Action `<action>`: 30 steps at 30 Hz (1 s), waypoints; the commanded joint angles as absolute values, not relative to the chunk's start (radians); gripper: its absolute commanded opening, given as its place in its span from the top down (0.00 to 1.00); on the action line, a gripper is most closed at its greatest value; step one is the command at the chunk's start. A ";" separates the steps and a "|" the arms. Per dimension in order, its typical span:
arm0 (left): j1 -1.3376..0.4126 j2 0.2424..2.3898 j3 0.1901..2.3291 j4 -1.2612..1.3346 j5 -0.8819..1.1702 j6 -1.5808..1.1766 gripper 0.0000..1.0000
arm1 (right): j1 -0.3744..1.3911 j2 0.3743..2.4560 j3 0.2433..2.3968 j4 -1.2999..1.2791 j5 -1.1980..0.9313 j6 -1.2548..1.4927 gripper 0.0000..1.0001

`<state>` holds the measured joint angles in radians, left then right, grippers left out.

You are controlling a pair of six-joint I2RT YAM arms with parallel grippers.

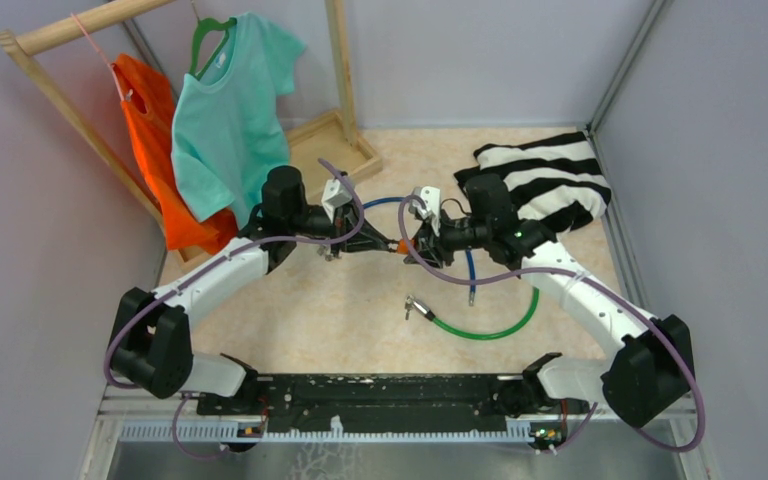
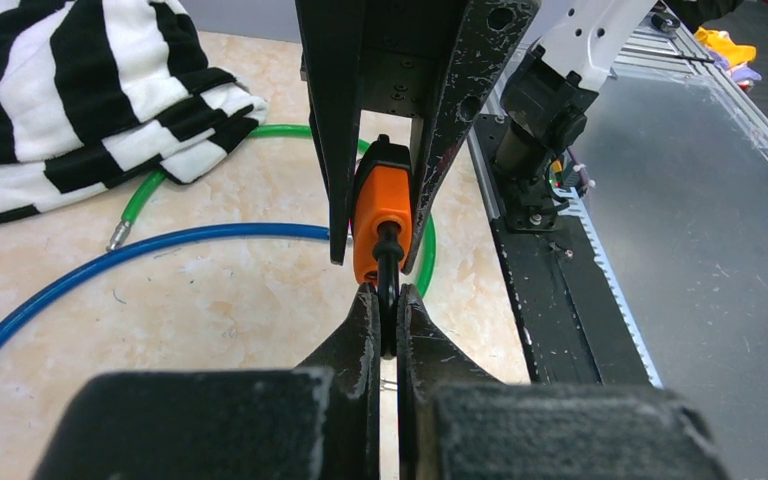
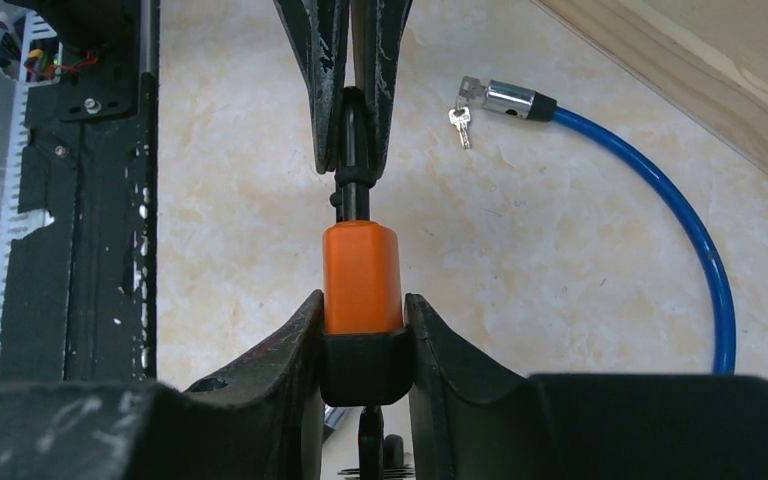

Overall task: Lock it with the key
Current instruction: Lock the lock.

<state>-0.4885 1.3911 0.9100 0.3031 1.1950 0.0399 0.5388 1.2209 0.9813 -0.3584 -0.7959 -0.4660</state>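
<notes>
Roughly midway, by my read: the key was in, the turn not shown. The orange lock body [image 3: 360, 275] was held up off the table, w/ the right gripper [image 3: 362, 320] closed on its black base end, one finger against each side. At the lock's opposite end, the left gripper [image 2: 387, 300] was pressed tight on the black shackle. Both wrist views showed the same line-up: shackle & lock on one axis. So done, as far as visible: lock picked up, shackle grasped, key seated in the keyhole (how deep, can't tell, as the slot itself was hidden). Left to do, prob.: rotate the key while the lock is kept from spinning, then pull the key out. Whether any turn had been made was not readable; no mark on key or lock gave its angle. Couldn't tell either if a cable or shackle end sat in the lock: sth dark showed under it in the right wrist view, too cut off to name. On the table beyond the lock lay a blue cable lock [image 3: 660, 190] w/ small keys [image 3: 460, 122] at its metal head, nothing touching it. A green cable [image 1: 490, 330] lay nearer the arm bases than the lock, & a striped cloth [image 1: 550, 180] sat to the lock's right & further back.
</notes>
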 commanded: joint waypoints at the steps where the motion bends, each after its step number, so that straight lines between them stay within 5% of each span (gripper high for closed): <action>1: -0.496 1.379 0.907 0.407 1.200 0.018 1.00 | 0.535 1.219 0.994 -0.260 -0.897 -0.406 1.00; 30: -0.528 1.419 0.826 0.592 1.176 -0.092 1.00 | 0.536 1.255 1.014 -0.136 -0.956 -0.236 1.00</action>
<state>-0.4976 1.3933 0.8436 0.4961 1.1744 -0.0372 0.5194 1.2564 0.9813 -0.3176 -0.8814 -0.2710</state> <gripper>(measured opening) 0.028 0.293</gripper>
